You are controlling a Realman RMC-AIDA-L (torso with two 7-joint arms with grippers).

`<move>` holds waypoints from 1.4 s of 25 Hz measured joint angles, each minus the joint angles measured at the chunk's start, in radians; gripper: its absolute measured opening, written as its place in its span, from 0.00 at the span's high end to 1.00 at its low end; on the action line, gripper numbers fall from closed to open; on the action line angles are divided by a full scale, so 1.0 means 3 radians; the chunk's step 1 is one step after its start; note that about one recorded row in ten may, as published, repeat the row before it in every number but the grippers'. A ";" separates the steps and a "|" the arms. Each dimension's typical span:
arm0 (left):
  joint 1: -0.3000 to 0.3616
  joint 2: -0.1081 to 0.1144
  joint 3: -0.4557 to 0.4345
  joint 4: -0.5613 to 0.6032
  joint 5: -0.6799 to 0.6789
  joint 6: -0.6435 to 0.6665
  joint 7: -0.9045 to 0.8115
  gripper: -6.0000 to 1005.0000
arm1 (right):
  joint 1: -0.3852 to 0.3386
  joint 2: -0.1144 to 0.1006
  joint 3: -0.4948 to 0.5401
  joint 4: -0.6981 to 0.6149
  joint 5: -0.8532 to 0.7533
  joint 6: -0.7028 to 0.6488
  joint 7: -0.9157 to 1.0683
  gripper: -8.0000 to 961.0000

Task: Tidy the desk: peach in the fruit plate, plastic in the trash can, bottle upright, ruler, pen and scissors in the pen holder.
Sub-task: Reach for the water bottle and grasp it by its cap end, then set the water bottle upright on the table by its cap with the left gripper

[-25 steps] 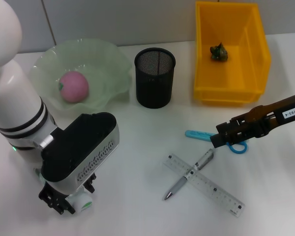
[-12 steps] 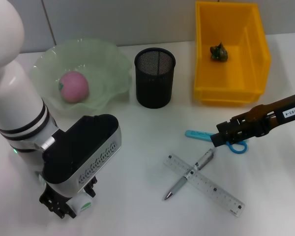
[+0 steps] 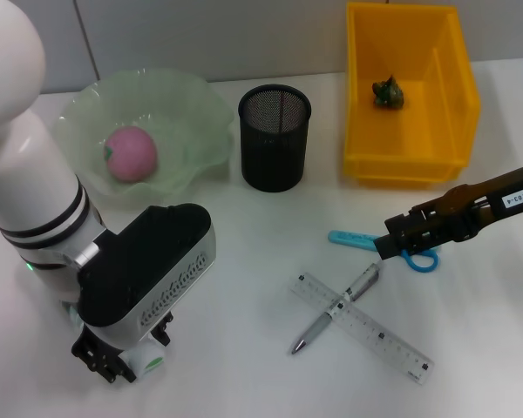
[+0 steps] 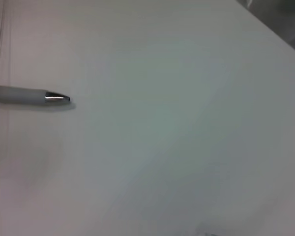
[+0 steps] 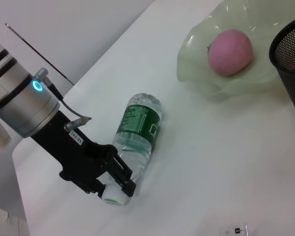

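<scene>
The left gripper (image 5: pixel 119 185) was clamped on the lying bottle (image 5: pixel 137 135) near its cap; peach (image 3: pixel 130 153) sat in the plate (image 3: pixel 200 109). Pen (image 3: pixel 336 309) crossed the ruler (image 3: pixel 366 326). The right gripper (image 3: pixel 385 246) hung over the scissors (image 3: pixel 357 239), jaws unreadable.

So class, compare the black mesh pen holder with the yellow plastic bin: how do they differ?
The black mesh pen holder is round and see-through; the yellow plastic bin is rectangular and solid-walled. The pen holder looks empty; the bin holds a small dark green crumpled piece. Both stand upright, open-topped, at the desk's far side.
</scene>
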 joint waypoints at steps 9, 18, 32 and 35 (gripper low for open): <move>0.0018 0.0000 0.0039 -0.0023 0.0013 -0.0066 0.0002 0.51 | 0.0000 0.0000 0.0000 0.0000 0.0000 -0.0007 0.0001 0.23; 0.0032 0.0004 -0.0015 0.0149 -0.0012 0.0006 -0.0075 0.55 | 0.0000 0.0000 0.0000 0.0000 0.0000 -0.0001 0.0002 0.23; 0.0037 0.0017 -0.0580 0.0151 -0.0006 -0.0059 -0.0372 0.55 | 0.0002 0.0021 -0.0005 0.0000 0.0000 0.0002 0.0003 0.23; 0.0037 0.0017 -0.0789 0.0140 -0.0018 -0.0065 -0.0447 0.55 | 0.0003 0.0027 -0.0005 0.0000 0.0000 0.0006 0.0001 0.23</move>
